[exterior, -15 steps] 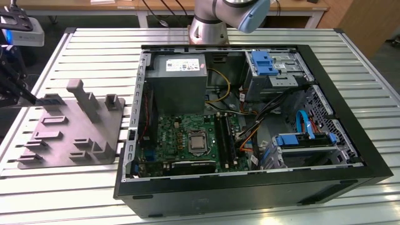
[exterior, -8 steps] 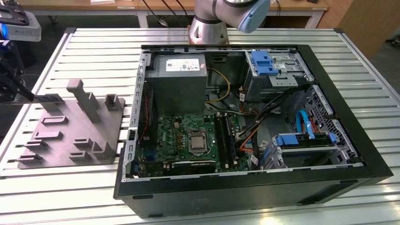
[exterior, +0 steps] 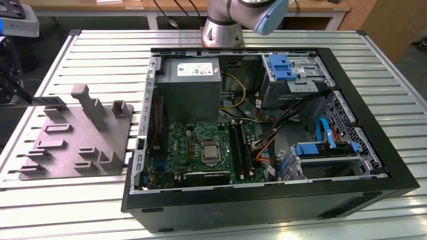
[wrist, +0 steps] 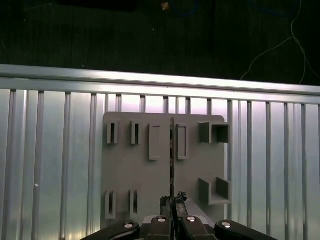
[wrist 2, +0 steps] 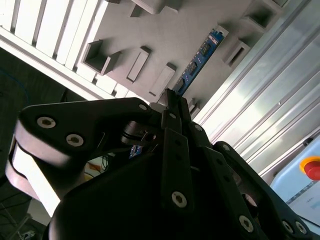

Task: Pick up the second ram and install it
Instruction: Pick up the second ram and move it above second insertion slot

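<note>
Pick looks done, transfer in hand: gripper (wrist: 172, 202) fingers clamped on the second ram (wrist 2: 199, 59), held edge-on above the grey fixture plate (wrist: 125, 170) (not over the computer case (exterior: 267, 205)). Seating will likely need precise slot alignment.

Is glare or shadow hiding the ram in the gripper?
Second wrist view: glare washes the table slats, the gripper reads near black, the second ram is evenly lit. First wrist view: the ram shows edge-on, dark. Exterior view: the case interior is well lit.

slatted metal table (exterior: 400, 125), probably wooden desk (exterior: 173, 7) behind
</note>
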